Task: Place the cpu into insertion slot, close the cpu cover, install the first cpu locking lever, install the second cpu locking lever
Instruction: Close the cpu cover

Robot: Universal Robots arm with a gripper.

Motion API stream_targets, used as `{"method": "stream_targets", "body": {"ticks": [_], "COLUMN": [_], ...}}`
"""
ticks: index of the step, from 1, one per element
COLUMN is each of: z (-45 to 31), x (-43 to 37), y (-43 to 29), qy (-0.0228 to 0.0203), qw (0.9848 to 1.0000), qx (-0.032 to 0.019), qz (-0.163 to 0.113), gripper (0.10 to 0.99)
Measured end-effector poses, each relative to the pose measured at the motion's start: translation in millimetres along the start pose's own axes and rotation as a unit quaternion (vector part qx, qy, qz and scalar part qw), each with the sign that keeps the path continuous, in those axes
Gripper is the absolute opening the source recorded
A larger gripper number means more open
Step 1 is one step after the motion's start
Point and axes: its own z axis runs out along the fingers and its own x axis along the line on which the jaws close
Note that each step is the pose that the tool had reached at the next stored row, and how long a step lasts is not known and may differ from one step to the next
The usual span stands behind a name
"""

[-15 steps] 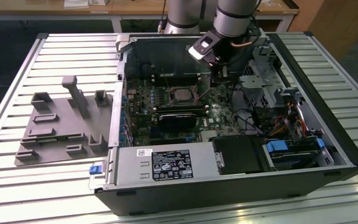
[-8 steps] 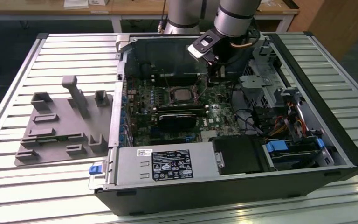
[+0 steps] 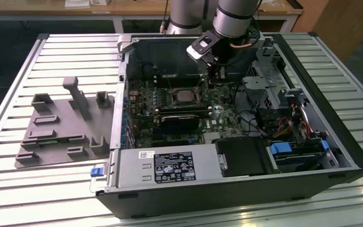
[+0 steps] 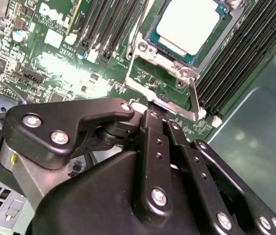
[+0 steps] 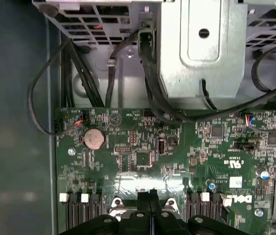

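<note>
cpu (image 4: 187,22) framed by lowered cpu cover (image 4: 158,61), jaws closed together just beside the cover's edge

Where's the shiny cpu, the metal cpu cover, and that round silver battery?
cpu (image 4: 189,24): second wrist view, middle of its silvery top.
cpu cover (image 4: 165,58): second wrist view, on the metal frame edge beside the chip.
round battery (image 5: 93,138): first wrist view, middle of its flat face.

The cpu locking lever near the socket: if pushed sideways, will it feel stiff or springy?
The cpu locking lever is a thin bare metal rod, so it probably flexes a little and springs back. Its smooth, shiny surface may let a push slip off.
</note>
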Motion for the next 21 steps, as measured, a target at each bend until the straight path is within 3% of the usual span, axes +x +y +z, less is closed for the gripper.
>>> {"method": "stream_targets", "body": {"ticks": [9,14,16,19,21], "z": [2.5,3.5,3.8,4.7,5.8], "x": [-0.3,-0.4,-0.4,-0.5,-0.6], "y": [-28.9,-39.9,-42.9,-47.4,-52.6], "qy": [0.0001,0.0002,0.0003,0.0006,0.0007], "qw": [0.9999,0.9998,0.9997,0.9992,0.9989], "qx": [-0.0115,-0.0177,-0.0251,-0.0408,-0.0460], "qz": [0.000,0.000,-0.001,-0.001,-0.001], "gripper": [0.102,0.102,0.102,0.102,0.102]}}
